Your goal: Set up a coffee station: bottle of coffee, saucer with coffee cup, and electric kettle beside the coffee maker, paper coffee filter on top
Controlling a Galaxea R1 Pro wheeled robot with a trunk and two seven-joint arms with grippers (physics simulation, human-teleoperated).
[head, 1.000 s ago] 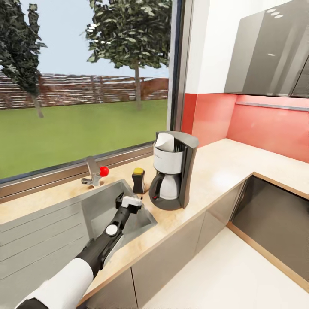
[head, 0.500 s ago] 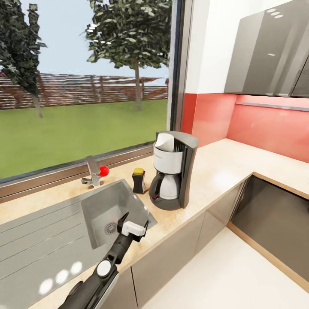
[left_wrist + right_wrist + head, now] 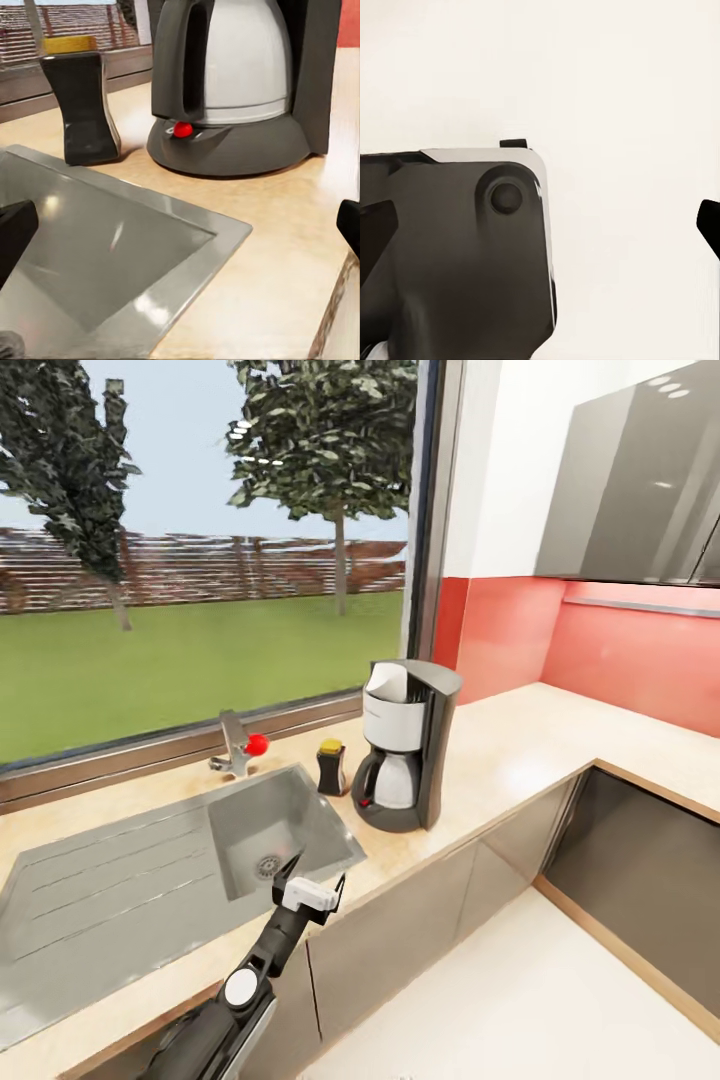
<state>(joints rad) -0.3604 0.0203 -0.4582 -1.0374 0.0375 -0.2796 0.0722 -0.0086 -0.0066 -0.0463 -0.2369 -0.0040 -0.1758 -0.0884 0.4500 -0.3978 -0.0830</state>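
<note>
The dark grey coffee maker (image 3: 405,750) stands on the light wood kitchen countertop (image 3: 520,750), right of the sink. The bottle of coffee (image 3: 330,767), dark with a yellow cap, stands just left of it, close but apart. My left gripper (image 3: 315,876) hangs open and empty over the sink's front right corner, well short of the bottle. In the left wrist view the bottle of coffee (image 3: 79,105) and the coffee maker (image 3: 240,82) stand side by side beyond the open left gripper (image 3: 180,232). My right gripper (image 3: 540,225) is open with nothing in it, over pale floor.
The grey sink (image 3: 250,815) with its drainboard (image 3: 100,900) takes up the counter's left. A faucet (image 3: 238,745) with a red knob stands behind it, under the window. Grey wall cabinets (image 3: 640,470) hang at the right. The counter turns a corner around a dark recess (image 3: 650,870).
My left arm has drawn back from beside the bottle to the sink's front edge, still open. The head camera has shifted, so the whole scene sits slightly further off.
</note>
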